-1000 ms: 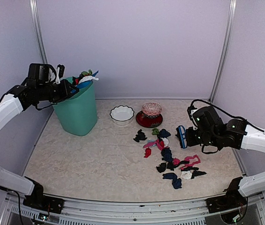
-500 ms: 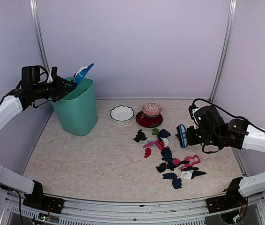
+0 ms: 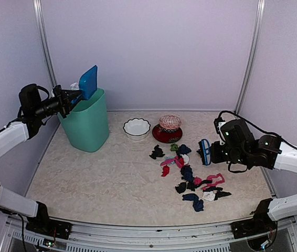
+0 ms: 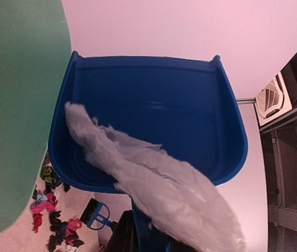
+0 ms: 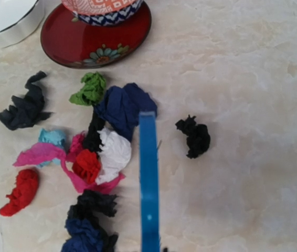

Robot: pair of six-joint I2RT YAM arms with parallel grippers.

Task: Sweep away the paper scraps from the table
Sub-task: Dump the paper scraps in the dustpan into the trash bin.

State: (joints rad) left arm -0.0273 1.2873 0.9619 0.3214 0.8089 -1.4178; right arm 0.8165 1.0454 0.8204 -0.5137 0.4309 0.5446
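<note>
Sweeping in progress on the marbled table [image 3: 101,178]: the left gripper [image 3: 69,98] is clamped tight on the handle of the blue dustpan [image 3: 88,82], holding it tipped up over the rim of the green bin [image 3: 87,125] at the far left; the left wrist camera looks straight into the pan, where a white crumpled wad [image 4: 154,194] lies across its inside, the bin's wall filling the left of that view.

On the right, the right gripper [image 3: 212,152] is pinched narrow on the small blue hand brush [image 3: 204,152], which hangs low over the table at the right flank of the litter; the paper scraps [image 3: 190,176] lie loose on the table right of centre, in a ragged band running from just in front of the red plate [image 3: 165,138] toward the front rail; most are black or navy, with pink, red, white, green and pale blue among them.

From the right wrist, the brush's blue edge sits just beside navy and white scraps, with one black wad [image 5: 194,137] apart on its other side; a white bowl [image 3: 137,128] stands beside the plate, which carries a patterned bowl [image 3: 170,122].
</note>
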